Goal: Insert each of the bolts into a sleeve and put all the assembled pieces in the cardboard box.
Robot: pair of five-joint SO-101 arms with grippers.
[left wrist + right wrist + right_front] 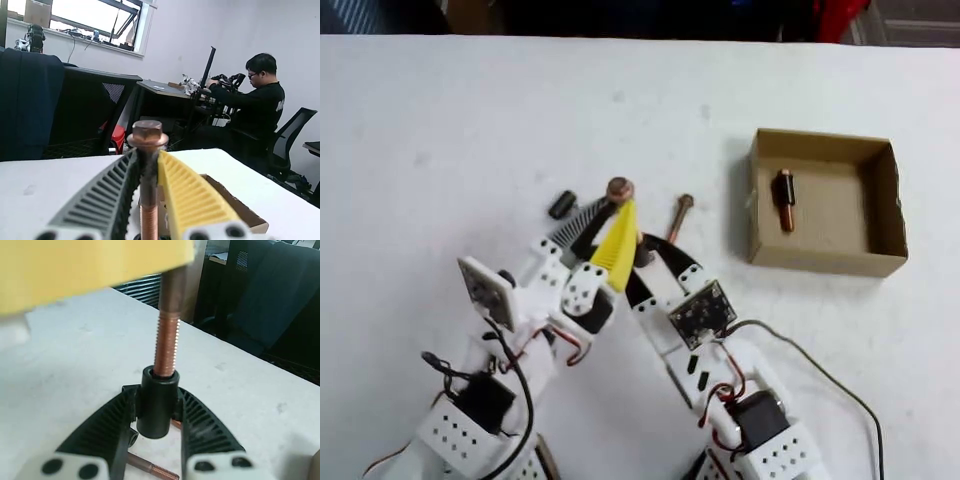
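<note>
Near the centre of the high view, the left gripper (pixel 612 212), with one yellow and one grey ribbed finger, is clamped on a copper-coloured metal bolt (pixel 619 188) held upright, flanged head on top. Just below it in the frame, the right gripper (pixel 156 407) has its black ribbed fingers closed around a short black cylindrical sleeve (pixel 157 412). The bolt's threaded tip sits in the sleeve's mouth (how deep cannot be told). A second copper bolt (pixel 680 215) lies on the white table (pixel 470 120) just right of the grippers, and a second black sleeve (pixel 562 204) lies to their upper left. At the right of the frame stands the brown cardboard box (pixel 825 258), with one assembled bolt-and-sleeve piece (pixel 785 200) in its left half.
</note>
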